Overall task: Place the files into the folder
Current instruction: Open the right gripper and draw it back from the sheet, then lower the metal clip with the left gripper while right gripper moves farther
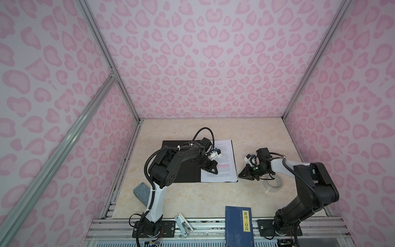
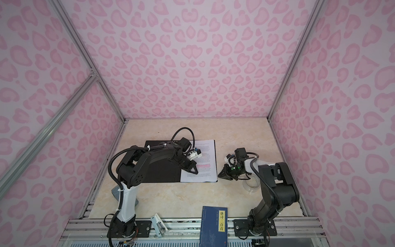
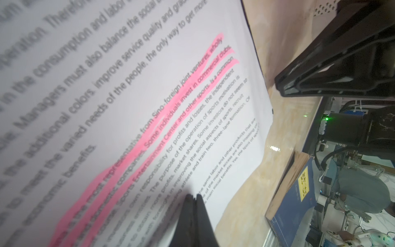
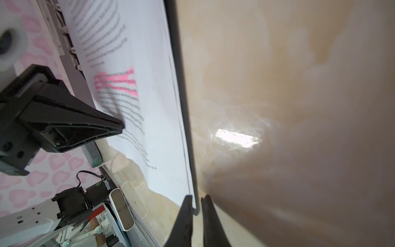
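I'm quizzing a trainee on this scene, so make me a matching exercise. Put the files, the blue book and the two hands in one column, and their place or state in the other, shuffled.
1. files
2. blue book
3. left hand
4. right hand

A. at the near edge of the table
B. shut, tips on a sheet
C. slightly open at the edge of the folder
D. lying in the open folder

Pairs: 1-D, 2-A, 3-B, 4-C.

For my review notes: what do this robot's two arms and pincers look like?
The left arm and right arm are mostly black, each with one white link and a ribbed black cable hose held by white ties. The left pincer and right pincer have black triangular fingers. A green light glows at the right wrist.
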